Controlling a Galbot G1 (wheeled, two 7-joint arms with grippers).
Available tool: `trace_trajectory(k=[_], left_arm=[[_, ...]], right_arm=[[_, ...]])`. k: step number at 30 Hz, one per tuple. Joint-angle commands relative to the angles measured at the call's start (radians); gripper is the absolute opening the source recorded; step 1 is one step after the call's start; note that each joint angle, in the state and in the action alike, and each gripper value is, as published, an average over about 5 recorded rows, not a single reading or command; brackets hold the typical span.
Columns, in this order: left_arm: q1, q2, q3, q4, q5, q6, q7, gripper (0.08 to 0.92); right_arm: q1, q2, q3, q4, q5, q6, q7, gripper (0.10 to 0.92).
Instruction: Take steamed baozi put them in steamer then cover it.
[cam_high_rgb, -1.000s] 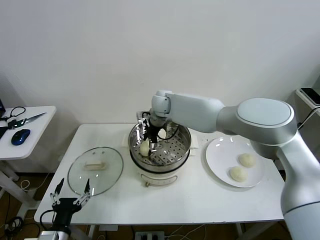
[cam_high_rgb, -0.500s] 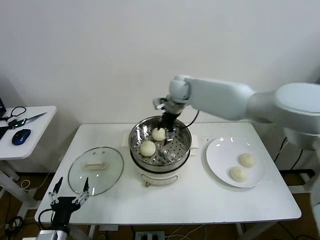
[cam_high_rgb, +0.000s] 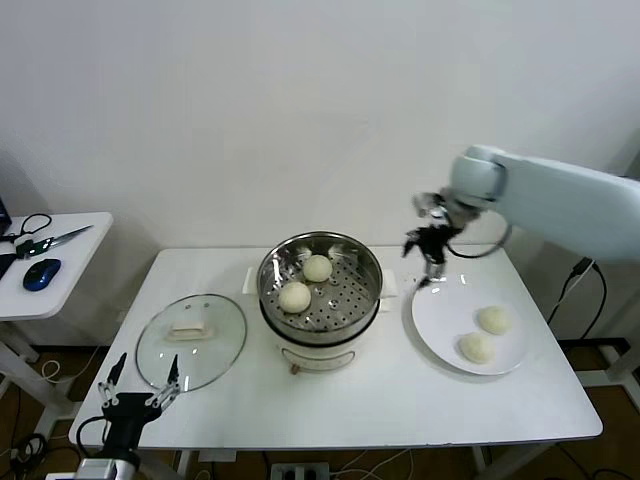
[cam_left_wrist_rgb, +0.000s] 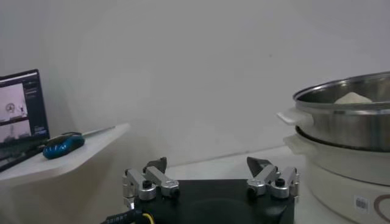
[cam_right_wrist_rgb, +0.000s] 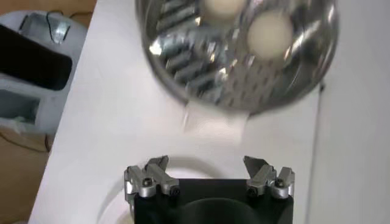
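On the far left stands a small side table (cam_high_rgb: 60, 262) with a blue mouse (cam_high_rgb: 40, 273) and a pair of scissors (cam_high_rgb: 45, 241) on it. Above the near left corner of the main table (cam_high_rgb: 400, 410), the left gripper (cam_high_rgb: 138, 395) hangs parked, its fingers spread wide with nothing between them; the left wrist view shows the same gripper (cam_left_wrist_rgb: 210, 176) with its jaws far apart and bare.

On the left part of the table lies the cover (cam_high_rgb: 191, 341), flat on the tabletop, its white handle facing up, well apart from the gripper above the plate and just beside the steamer.

In the middle sits the steamer (cam_high_rgb: 320, 262) on its white base. 2 buns rest on its holed floor: 1 bun (cam_high_rgb: 295, 296) toward the front left and another (cam_high_rgb: 317, 268) just behind it, close together. The right wrist view also shows the steamer (cam_right_wrist_rgb: 183, 73) with both buns inside it, and the left wrist view shows its wall (cam_left_wrist_rgb: 347, 125) from the side with a bun top peeking over the rim.

To the right of the steamer, the right gripper (cam_high_rgb: 433, 262) hangs in the air above the far left edge of the plate (cam_high_rgb: 432, 310), its fingers pointing down. In the right wrist view the right gripper (cam_right_wrist_rgb: 210, 173) stands wide and holds nothing.

On the right part of the table the white plate carries 2 more buns, 1 (cam_high_rgb: 493, 319) farther back and 1 (cam_high_rgb: 477, 347) nearer the front, near each other.
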Motion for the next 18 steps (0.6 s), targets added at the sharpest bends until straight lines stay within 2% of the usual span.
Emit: trace_trajectory(k=[1, 8, 18], left_arm=[[-0.002, -0.006, 0.001, 0.006, 0.017, 0.005, -0.001, 0.823], [-0.008, -0.017, 0.005, 0.013, 0.033, 0.009, -0.003, 0.823], [-0.010, -0.024, 0.002, 0.028, 0.037, 0.007, -0.005, 0.823]], right_arm=[[-0.329, -0.245, 0.223, 0.008, -0.280, 0.045, -0.014, 0.823], [-0.490, -0.209, 0.347, -0.073, -0.359, 0.072, -0.012, 0.823], [-0.533, -0.075, 0.384, -0.179, -0.392, 0.088, -0.009, 0.823]])
